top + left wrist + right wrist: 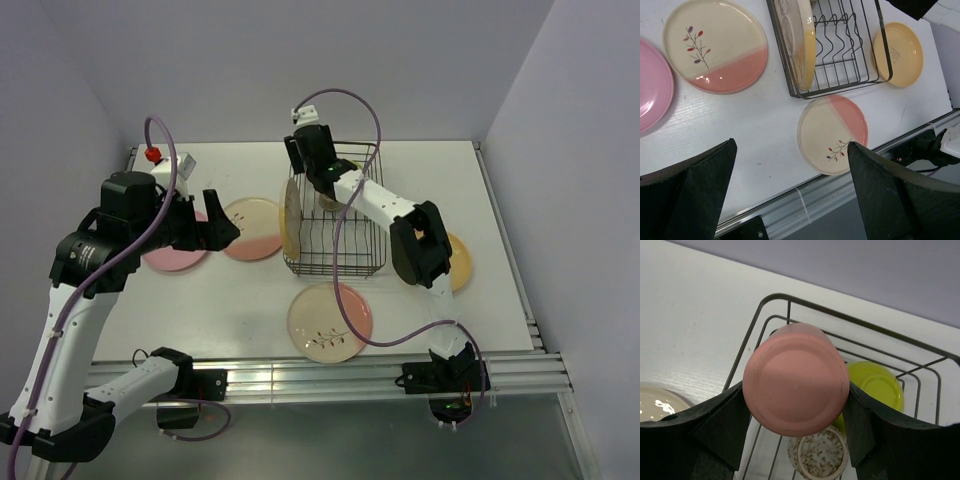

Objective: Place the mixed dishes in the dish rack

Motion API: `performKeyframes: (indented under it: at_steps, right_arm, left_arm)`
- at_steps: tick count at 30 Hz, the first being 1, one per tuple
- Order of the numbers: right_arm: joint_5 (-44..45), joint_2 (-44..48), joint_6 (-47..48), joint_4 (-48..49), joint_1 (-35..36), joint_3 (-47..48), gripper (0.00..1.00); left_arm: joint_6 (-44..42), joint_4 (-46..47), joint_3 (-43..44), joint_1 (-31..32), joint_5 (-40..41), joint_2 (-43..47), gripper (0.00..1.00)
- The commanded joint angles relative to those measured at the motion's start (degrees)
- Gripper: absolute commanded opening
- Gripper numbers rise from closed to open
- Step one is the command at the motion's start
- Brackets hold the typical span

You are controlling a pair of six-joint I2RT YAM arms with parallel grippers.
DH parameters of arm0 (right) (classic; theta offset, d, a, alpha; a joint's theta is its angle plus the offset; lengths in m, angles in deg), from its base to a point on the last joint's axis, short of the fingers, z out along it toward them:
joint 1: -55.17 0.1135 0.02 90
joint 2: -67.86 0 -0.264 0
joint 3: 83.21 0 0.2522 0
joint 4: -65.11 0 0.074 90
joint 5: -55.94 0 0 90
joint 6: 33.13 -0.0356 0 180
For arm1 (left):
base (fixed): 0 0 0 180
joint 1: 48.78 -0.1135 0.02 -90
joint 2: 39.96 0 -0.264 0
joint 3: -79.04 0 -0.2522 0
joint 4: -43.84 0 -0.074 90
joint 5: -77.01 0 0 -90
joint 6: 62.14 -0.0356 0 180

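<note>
My right gripper (796, 407) is shut on the salmon-pink tumbler (796, 377), whose base faces the camera, above the far end of the black wire dish rack (790, 301). Under it in the rack lie a lime-green bowl (876, 385) and a tiny speckled grey cup (819, 454). A cream-and-yellow plate (802, 42) stands on edge in the dish rack (335, 262). My left gripper (791, 145) hangs open and holds nothing, above the table left of the rack. On the table lie two cream-and-pink plates (715, 45) (834, 134), a pink plate (652, 85) and an orange-yellow plate (897, 52).
A small white box with a red knob (165, 158) is mounted on my left arm's wrist. The metal rail (330, 375) runs along the near edge. Walls close in behind and on both sides.
</note>
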State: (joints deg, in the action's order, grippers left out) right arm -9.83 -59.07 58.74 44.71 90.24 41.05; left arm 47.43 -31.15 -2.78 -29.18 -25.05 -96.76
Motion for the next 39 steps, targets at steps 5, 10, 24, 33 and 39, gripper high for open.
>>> performKeyframes:
  at_steps: [5,10,24,33,39]
  right_arm:
    - [-2.9,1.9,-5.9,-1.3,-0.9,-2.6,0.00]
    - [-3.6,2.2,-6.7,-1.6,-1.2,-4.1,0.00]
    - [-1.7,2.1,-8.2,-4.5,-1.5,-2.3,0.84]
    - [-3.8,4.8,-9.8,-5.4,-2.1,-1.8,0.91]
    - [-5.9,11.9,-12.7,-3.6,-1.9,-7.2,0.91]
  left_arm:
    - [-0.8,0.2,-0.5,0.2,0.5,-0.5,0.99]
    - [-0.2,0.2,-0.7,0.2,-0.2,-1.2,0.99]
    - [2.2,0.8,-6.5,0.2,-4.9,-2.0,0.99]
    - [6.1,3.2,-15.3,0.3,-9.7,0.8,0.99]
    - [10.4,4.5,-22.4,0.7,-10.3,5.9,0.99]
